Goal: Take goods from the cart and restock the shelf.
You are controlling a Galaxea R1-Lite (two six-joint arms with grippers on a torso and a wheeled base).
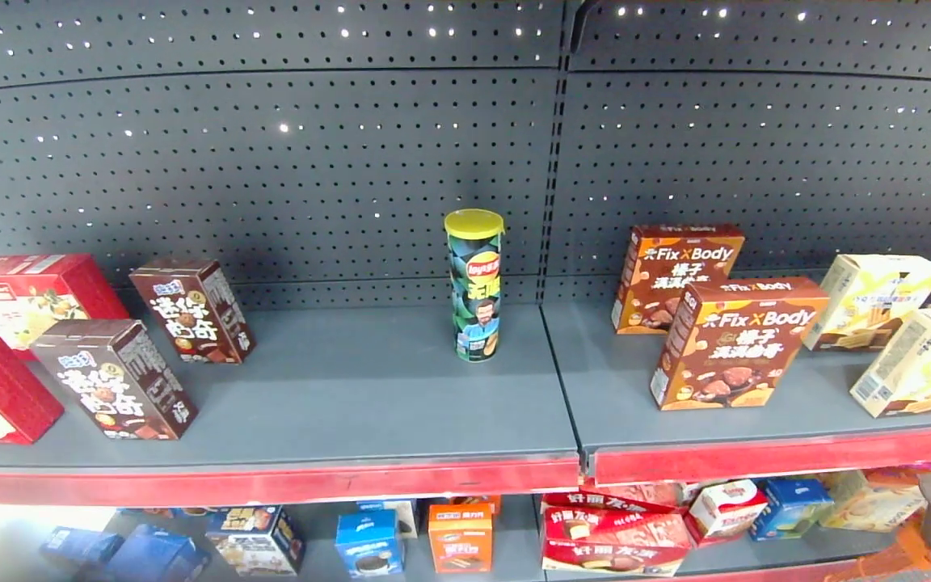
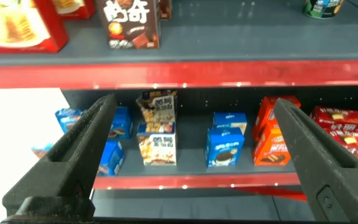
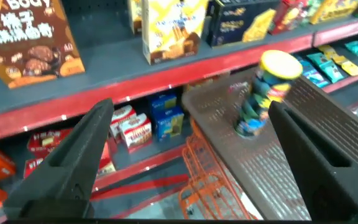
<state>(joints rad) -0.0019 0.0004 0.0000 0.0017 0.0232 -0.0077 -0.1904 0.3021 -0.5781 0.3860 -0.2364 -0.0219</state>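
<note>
A yellow-lidded can stands upright on the shelf, brown boxes to its left and orange boxes to its right. The left claw and right claw both gape released, empty.

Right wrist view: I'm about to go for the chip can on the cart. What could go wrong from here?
1. The yellow-lidded chip can stands tall and narrow on the cart, off the midline of the open right gripper and near one finger; a brush could topple it.
2. On the shelf, the shelved chip can looks just as tippy; setting the new one close could knock it over.
</note>
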